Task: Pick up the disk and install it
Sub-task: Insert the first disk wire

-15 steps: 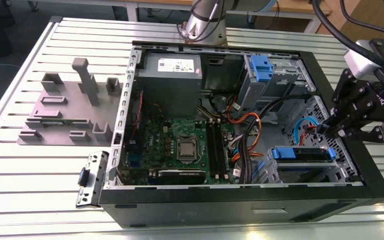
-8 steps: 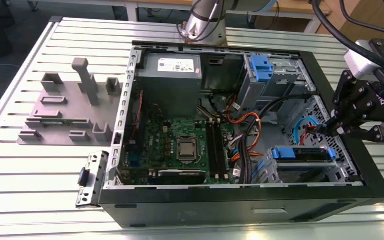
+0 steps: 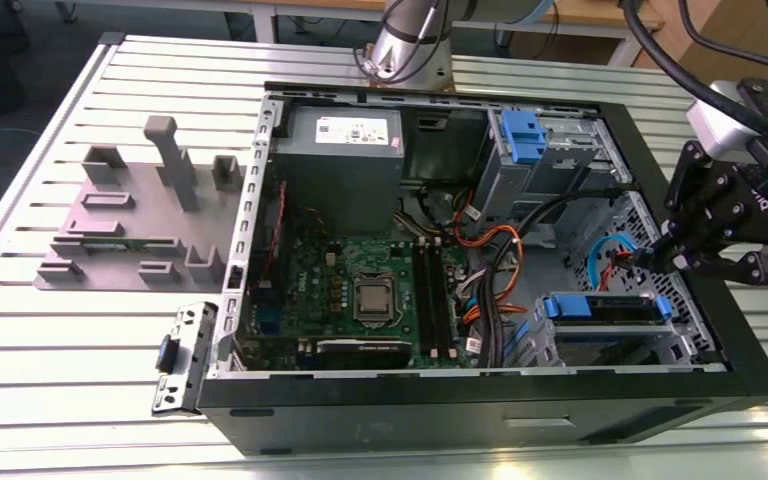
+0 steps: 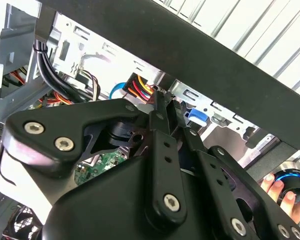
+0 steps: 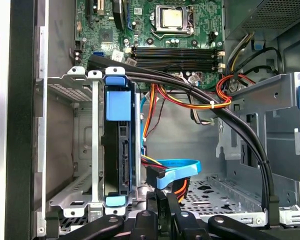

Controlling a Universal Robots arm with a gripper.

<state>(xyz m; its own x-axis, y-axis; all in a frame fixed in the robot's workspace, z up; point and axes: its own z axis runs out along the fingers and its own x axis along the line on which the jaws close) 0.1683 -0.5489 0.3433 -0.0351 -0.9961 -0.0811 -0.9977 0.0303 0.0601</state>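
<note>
Hand [image 3: 654,256] is parked right over the case's side wall, the one toward the tabletop's edge on the exterior view's right, fingers closed on something, most likely a cable. Just beside it, inside the case, sits the disk [image 3: 603,308] in its blue caddy, slotted into the metal drive cage [image 5: 72,150] at that near corner. In the first wrist view the disk [image 5: 118,150] stands on edge right ahead of the fingertips [image 5: 160,200], long axis running away from them. A blue data cable [image 5: 177,172] and a black cable bundle [image 5: 200,100] crowd the gap beside it. Further in: the motherboard [image 3: 357,290], then a second blue caddy [image 3: 524,135] and the power supply [image 3: 344,145] at the far side.
</note>
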